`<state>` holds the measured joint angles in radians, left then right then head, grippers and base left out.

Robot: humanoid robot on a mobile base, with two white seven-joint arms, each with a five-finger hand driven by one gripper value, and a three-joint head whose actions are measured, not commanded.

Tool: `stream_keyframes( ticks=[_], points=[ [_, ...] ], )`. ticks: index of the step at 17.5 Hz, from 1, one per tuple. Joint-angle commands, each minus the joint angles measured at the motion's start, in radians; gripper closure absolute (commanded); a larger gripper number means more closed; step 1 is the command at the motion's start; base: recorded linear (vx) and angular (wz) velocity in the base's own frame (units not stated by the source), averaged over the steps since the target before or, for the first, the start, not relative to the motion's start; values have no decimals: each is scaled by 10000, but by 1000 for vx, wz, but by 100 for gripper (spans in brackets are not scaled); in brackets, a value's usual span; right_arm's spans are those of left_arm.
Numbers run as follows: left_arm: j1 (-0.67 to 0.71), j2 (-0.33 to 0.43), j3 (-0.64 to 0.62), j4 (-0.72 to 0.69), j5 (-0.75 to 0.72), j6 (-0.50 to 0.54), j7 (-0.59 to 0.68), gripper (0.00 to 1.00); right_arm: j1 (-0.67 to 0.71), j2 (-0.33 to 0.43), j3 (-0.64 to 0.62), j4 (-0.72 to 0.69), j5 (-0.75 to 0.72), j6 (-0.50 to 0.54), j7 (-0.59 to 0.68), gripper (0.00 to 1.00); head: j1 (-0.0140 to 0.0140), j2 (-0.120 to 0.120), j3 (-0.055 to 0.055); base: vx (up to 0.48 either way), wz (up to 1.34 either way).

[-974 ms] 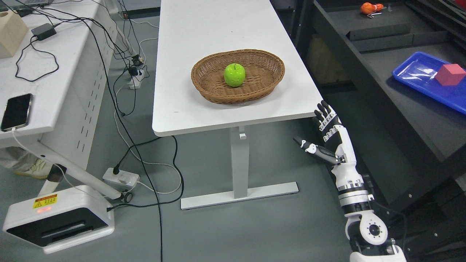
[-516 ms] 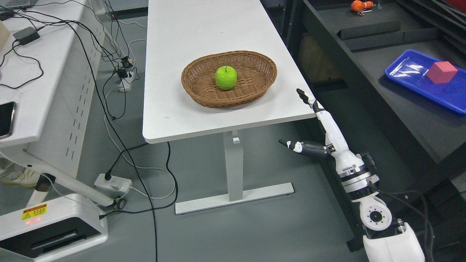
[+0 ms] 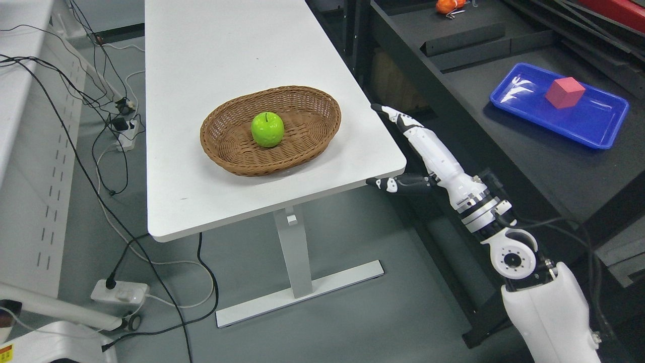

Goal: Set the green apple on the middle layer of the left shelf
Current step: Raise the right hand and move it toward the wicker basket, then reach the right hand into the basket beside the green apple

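The apple (image 3: 267, 129) sits upright, stem up, near the middle of the basket (image 3: 229, 157), and the basket rests on the white worktop (image 3: 201, 60) toward its near end. Nothing touches the apple.

The right robot hand (image 3: 421, 151) comes in from the picture's 5 o'clock corner, its white forearm rising toward 11 o'clock. It is wide and holds nothing: the fingers (image 3: 390, 114) stretch out straight and close together, pointing to about 10 o'clock along the worktop's right edge, while the thumb (image 3: 390, 183) sticks out toward 9 o'clock just below the worktop's near right corner. The fingertips lie at the worktop's right edge, at 3 o'clock from the basket and apart from it. Whether the hand touches the worktop cannot be told.

At 3 o'clock from the worktop stands a dark shelf (image 3: 453, 91). On it lies a blue tray (image 3: 594, 128) with a red cube (image 3: 565, 93) inside, toward the tray's far side. At the top edge, at about 2 o'clock from the basket, an orange thing (image 3: 446, 5) lies on the shelf, too small to tell.

At 9 o'clock from the worktop, black cables (image 3: 80, 136) trail over the grey floor, and a white power strip (image 3: 120, 291) lies at 7 o'clock with a plug in it.
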<state>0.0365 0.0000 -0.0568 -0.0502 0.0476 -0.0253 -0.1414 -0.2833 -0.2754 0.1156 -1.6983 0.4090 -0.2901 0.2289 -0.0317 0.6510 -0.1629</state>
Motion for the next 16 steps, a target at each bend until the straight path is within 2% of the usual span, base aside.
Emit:
stream_keyframes(
  ticks=[1,5,8,12,16],
  points=[
    [3,175,0,11,0,8,3,0,-1185,-713,2186,216,221,507,960,0,0,0,0,167,-199],
    [3,175,0,11,0,8,3,0,-2073,-453,3383,720,221,859,1147,0,0,0,0,236,-27],
    [3,175,0,-4,0,8,3,0,-2886,-70,3492,2236,221,907,1299,0,0,0,0,251,189],
    [3,175,0,11,0,8,3,0,-2828,-22,4273,2517,282,907,2281,0,0,0,0,227,233],
    [3,175,0,-4,0,8,3,0,-2888,-130,4061,2838,359,968,2343,0,0,0,0,196,111]
  ],
)
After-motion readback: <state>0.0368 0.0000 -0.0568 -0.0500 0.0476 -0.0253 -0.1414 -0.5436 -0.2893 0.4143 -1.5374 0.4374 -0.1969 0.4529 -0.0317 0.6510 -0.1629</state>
